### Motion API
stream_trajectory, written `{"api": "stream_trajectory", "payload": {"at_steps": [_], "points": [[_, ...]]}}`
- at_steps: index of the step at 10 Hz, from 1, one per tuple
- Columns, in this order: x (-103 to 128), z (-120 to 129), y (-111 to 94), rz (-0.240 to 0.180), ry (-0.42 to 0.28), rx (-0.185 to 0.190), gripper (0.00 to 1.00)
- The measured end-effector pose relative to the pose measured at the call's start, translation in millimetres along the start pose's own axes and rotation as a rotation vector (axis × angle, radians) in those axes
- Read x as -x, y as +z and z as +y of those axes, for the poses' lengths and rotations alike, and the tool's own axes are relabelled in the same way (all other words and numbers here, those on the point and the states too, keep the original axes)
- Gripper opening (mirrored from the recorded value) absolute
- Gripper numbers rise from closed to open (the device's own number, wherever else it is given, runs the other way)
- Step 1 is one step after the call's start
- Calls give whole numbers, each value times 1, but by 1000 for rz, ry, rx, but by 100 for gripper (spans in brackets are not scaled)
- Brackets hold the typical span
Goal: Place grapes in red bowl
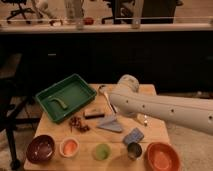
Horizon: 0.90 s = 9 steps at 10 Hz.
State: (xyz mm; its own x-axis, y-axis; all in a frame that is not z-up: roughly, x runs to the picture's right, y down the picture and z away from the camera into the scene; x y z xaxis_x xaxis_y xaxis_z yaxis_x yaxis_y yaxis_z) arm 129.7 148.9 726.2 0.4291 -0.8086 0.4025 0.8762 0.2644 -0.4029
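Now | claw hidden behind arm [160, 107] mid-table, state untellable | grapes [77, 123] left, red bowl [162, 157] front-right edge

Grapes [78, 124] on table [52, 132] left of centre, red bowl [162, 157] front right, end effector hidden behind arm [165, 107].

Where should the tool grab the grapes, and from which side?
Probably across the middle of the grapes, from straight above: they're a low lumpy bunch lying flat on the table. The tool isn't in view; the arm spans the table's middle, to their right.
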Motion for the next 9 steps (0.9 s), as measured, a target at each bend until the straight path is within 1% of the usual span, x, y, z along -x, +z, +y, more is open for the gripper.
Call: {"api": "stream_trajectory", "payload": {"at_steps": [6,8,9], "points": [[0,1,0,-2,4,-3,80],[0,-11,1,-18,-49,-68,80],[-1,-22,0,-22,-80,-94,80]]}}
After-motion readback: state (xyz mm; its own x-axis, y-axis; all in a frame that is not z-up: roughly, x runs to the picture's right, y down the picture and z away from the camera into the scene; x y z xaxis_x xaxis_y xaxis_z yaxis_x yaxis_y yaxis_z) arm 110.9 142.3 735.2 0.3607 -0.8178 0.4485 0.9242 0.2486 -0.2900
